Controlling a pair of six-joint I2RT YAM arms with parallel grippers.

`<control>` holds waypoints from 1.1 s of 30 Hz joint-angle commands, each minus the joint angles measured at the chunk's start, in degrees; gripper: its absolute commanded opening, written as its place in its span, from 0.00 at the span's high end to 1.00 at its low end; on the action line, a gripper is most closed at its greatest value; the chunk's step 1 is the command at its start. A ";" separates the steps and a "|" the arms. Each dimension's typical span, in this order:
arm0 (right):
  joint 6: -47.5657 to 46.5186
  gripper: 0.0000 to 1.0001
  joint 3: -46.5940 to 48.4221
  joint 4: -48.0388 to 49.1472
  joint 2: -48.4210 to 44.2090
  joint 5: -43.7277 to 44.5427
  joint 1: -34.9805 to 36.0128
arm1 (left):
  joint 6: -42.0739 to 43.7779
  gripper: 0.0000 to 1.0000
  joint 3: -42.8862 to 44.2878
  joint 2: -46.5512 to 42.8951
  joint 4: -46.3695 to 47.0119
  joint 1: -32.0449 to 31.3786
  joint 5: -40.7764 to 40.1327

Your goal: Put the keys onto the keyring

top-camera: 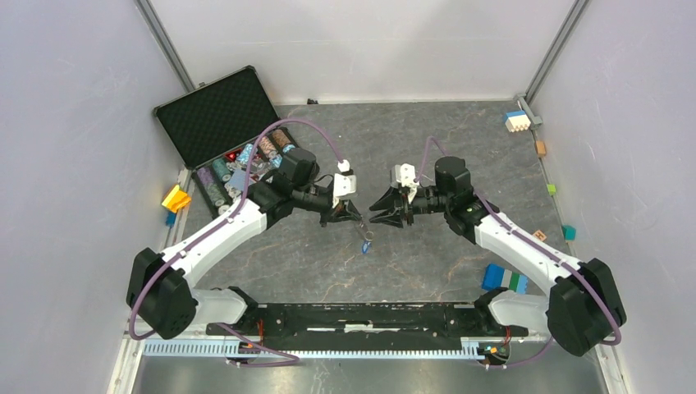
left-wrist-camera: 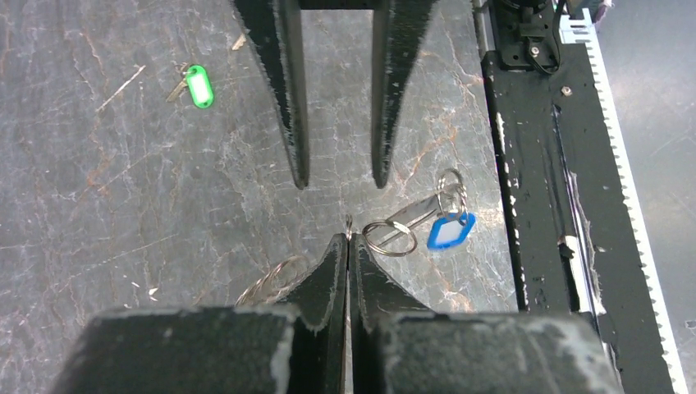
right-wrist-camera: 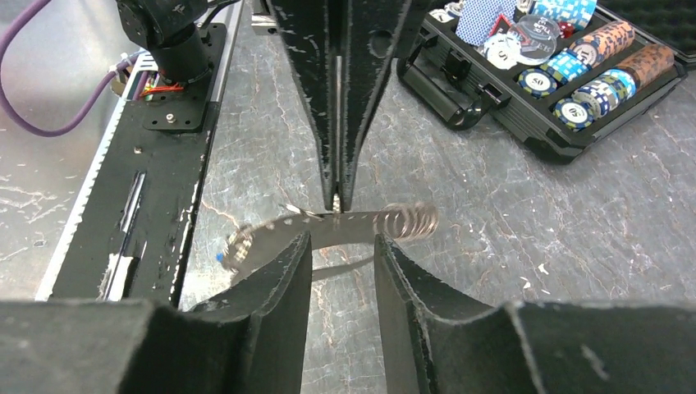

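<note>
- Left gripper [top-camera: 353, 219]: jaws pressed flat together, pinching the thin wire of the keyring [right-wrist-camera: 361, 223]. The keyring is held up off the bench [top-camera: 312, 271], near its middle.
- Keyring: in the right wrist view its long axis runs 9 to 3 o'clock with a slight tilt. The coil-like stretch is at the 3 o'clock end and blurred.
- Blue key [left-wrist-camera: 450, 232]: appears to hang from the keyring's 9 o'clock end. From above it dangles toward 6 o'clock, below both grippers.
- Right gripper [top-camera: 372, 213]: jaws part-way apart with a narrow gap, nose to nose with the left gripper. The wire crosses at 12 o'clock, right at its fingertips. Contact cannot be told.
- Green key [left-wrist-camera: 198, 85]: flat on the bench at 10 o'clock in the left wrist view, well apart from both grippers. Black key not seen.
- Judgement: the right arm is nearer the free span. The wire runs from jaw to jaw, so closing would not catch it crosswise.
</note>
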 commanded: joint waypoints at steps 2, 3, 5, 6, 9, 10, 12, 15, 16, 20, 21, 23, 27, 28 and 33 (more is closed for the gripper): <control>-1.67 0.62 2.16 0.20 0.94 0.47 0.50 | 6.64 0.98 -2.14 -2.72 2.66 -0.40 2.47; -1.60 0.62 2.10 0.33 1.07 0.47 0.56 | 7.45 0.98 -2.54 -2.94 2.65 -0.40 2.24; -1.17 0.63 2.02 0.74 1.33 0.39 0.54 | 9.38 0.98 -3.54 -3.37 2.66 -0.40 1.85; -0.93 0.63 1.93 1.02 1.58 0.45 0.53 | 10.20 0.98 -3.91 -3.48 2.69 -0.48 1.51; -0.35 0.64 1.43 1.83 2.30 0.99 0.87 | 10.35 0.98 -4.94 -3.92 3.60 -0.48 1.39; -0.35 0.64 1.30 1.86 2.43 1.00 1.00 | 9.65 0.98 -5.47 -4.19 4.75 -0.48 1.31; -0.32 0.64 0.96 2.17 2.81 1.32 1.57 | 8.38 0.98 -6.18 -4.28 6.18 -0.48 1.59; -0.35 0.64 0.76 2.53 3.29 2.11 2.55 | 6.70 0.98 -7.32 -4.45 8.57 -0.57 1.83; -0.35 0.64 0.76 2.60 3.46 2.38 2.80 | 6.31 0.98 -7.59 -4.52 9.14 -0.57 2.00; -0.43 0.64 0.76 2.71 4.20 2.64 3.74 | 5.28 0.98 -8.83 -4.82 10.79 -0.62 2.01; -0.53 0.64 0.76 2.71 4.34 2.50 4.02 | 5.19 0.98 -8.97 -4.93 11.06 -0.57 1.79; -0.85 0.64 0.68 2.54 4.62 2.93 4.47 | 4.99 0.98 -9.22 -4.97 11.35 -0.62 1.65; -1.54 0.69 0.85 2.01 5.29 4.10 4.96 | 4.50 0.98 -9.66 -5.29 12.11 -0.57 2.26; -1.58 0.71 0.94 1.92 5.47 4.29 4.96 | 4.38 0.98 -9.83 -5.35 12.27 -0.59 2.58; -2.31 0.74 1.37 1.33 6.19 4.86 5.46 | 3.39 0.98 -10.69 -5.36 13.81 -0.57 3.37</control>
